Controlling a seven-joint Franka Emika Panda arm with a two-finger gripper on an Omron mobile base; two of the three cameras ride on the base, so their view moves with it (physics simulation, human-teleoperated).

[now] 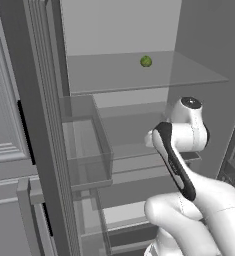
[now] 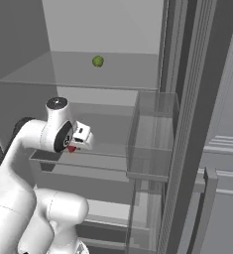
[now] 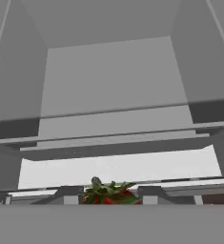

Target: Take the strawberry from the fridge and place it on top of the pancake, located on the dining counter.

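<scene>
The strawberry sits clamped between the two fingertips of the gripper, red body low and green leaves on top, inside the open fridge at the height of a middle shelf. On the glass shelf above, far back, lies a small green fruit, well apart from the hand, and clear door bins hang to the left

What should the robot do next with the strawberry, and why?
Probably pull the hand straight back out of the fridge. The strawberry sits pinched between the two fingertips, so it looks grabbed already, and the hand is between the glass shelves. The green fruit stays on the shelf above.
</scene>
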